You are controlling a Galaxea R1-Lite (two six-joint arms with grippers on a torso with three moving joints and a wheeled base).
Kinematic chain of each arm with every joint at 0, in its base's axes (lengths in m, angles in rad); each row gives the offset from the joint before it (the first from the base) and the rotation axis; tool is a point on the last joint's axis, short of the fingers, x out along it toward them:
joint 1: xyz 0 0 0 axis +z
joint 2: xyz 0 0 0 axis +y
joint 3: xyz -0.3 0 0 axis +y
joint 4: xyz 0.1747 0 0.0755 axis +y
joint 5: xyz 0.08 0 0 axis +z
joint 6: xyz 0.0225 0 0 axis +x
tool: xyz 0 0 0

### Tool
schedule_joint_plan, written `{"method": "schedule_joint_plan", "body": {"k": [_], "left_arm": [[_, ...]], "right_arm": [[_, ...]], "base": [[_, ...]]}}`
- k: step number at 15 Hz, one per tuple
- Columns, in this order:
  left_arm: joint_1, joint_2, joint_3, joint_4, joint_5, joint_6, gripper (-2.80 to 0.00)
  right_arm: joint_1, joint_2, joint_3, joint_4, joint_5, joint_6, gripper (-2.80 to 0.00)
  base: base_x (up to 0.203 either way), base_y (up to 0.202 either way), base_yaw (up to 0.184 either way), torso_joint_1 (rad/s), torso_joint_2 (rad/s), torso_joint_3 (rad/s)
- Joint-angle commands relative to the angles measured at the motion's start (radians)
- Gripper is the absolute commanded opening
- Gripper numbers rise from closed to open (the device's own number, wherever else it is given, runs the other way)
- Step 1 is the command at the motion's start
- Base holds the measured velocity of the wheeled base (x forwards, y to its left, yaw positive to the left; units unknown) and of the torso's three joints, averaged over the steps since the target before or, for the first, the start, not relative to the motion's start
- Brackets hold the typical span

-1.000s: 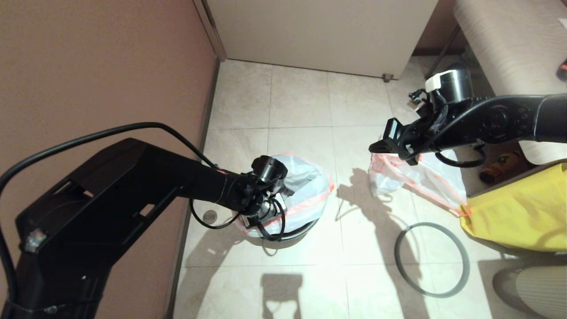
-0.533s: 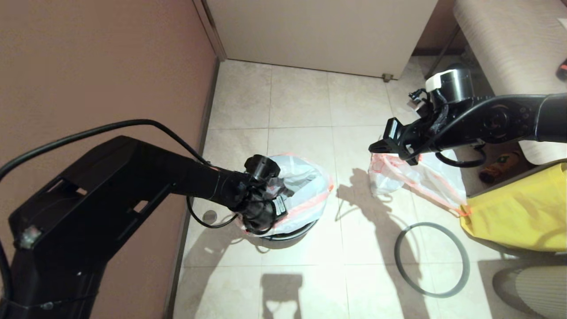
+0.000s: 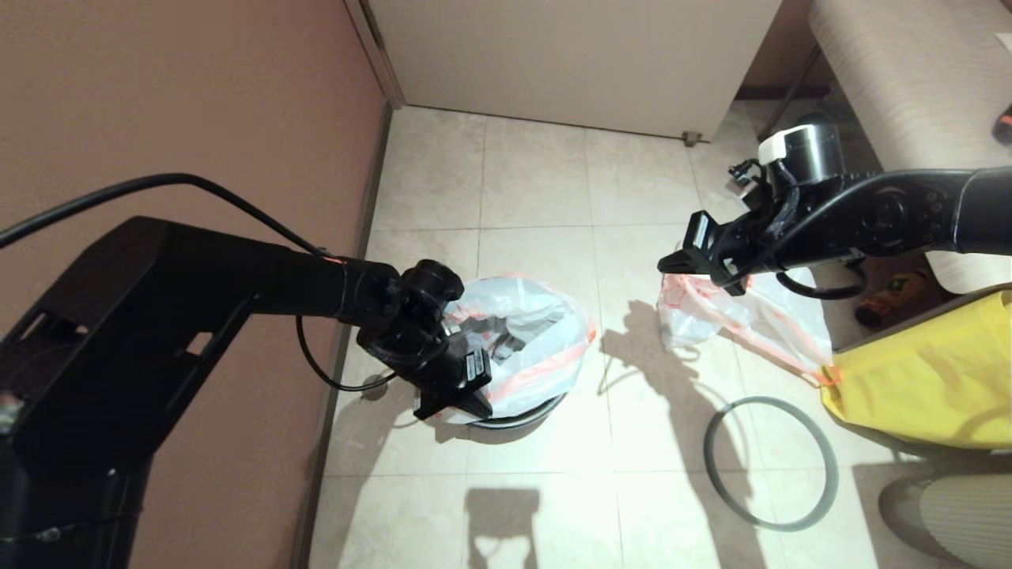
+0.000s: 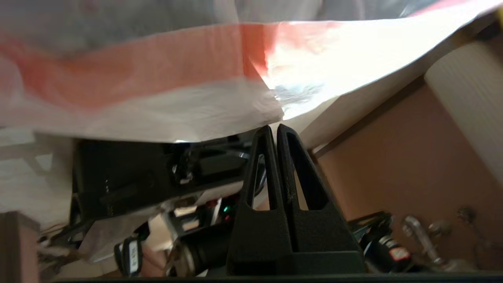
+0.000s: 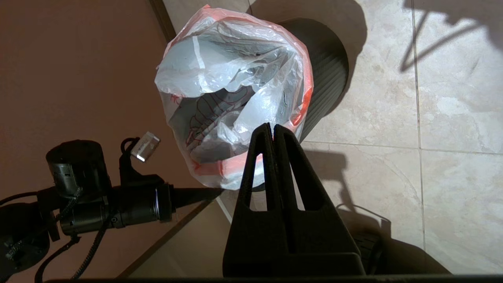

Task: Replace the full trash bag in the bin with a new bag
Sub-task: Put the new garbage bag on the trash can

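Well, both my grippers are clenched. My left gripper [image 4: 273,127] sits at the near, lower edge of the new bag [image 3: 538,332], its closed tip right against the pink-red hem; I cannot tell whether any film is pinched between the fingers. The new bag is draped loosely into the bin [image 5: 328,78] at the centre of the head view, its mouth crumpled and partly folded in on itself. My right gripper [image 3: 668,265] hovers empty in the upper right of the head view, above the full trash bag [image 3: 751,316], which lies on the floor beside the yellow fabric bag [image 3: 933,379].

As I judge it, the main risk is the hem. The film is thin and slack, so a push with closed fingers could drag it off the bin's edge or shove the whole bag down inside, and a snag on my fingertip could tear it. The bin looks light, and a sideways nudge from my left wrist could tip or slide it toward the wall at the left.

The grey hoop [image 3: 708,458] lies on the floor at the lower right, well apart from the bin, so nothing yet clamps the hem in place.
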Motion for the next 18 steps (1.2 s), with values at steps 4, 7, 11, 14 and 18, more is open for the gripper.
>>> {"method": "schedule_joint_plan", "body": {"k": [4,7,11,14,18], "left_arm": [[0.001,0.075,-0.141,-0.106,0.003,-0.109,-2.8],[-0.02,0.117,-0.24,-0.113,0.012,-0.115,-2.8],[-0.025,0.197,-0.277,-0.117,0.043,-0.108,-2.8],[-0.026,0.206,-0.277,-0.135,0.04,-0.089,-2.8],[-0.035,0.175,-0.271,-0.086,0.029,-0.087,-2.8]], "right_arm": [[-0.011,0.001,0.0,-0.002,0.002,0.004,-2.8],[-0.012,-0.009,0.0,0.0,0.002,0.004,-2.8],[-0.011,-0.021,0.009,0.001,0.002,0.005,-2.8],[-0.006,-0.032,0.017,0.001,0.003,0.005,-2.8],[-0.004,-0.029,0.017,0.0,0.004,0.005,-2.8]], "base": [[0.0,0.0,0.0,0.0,0.0,0.0],[0.0,0.0,0.0,0.0,0.0,0.0],[0.0,0.0,0.0,0.0,0.0,0.0],[0.0,0.0,0.0,0.0,0.0,0.0],[0.0,0.0,0.0,0.0,0.0,0.0]]}}
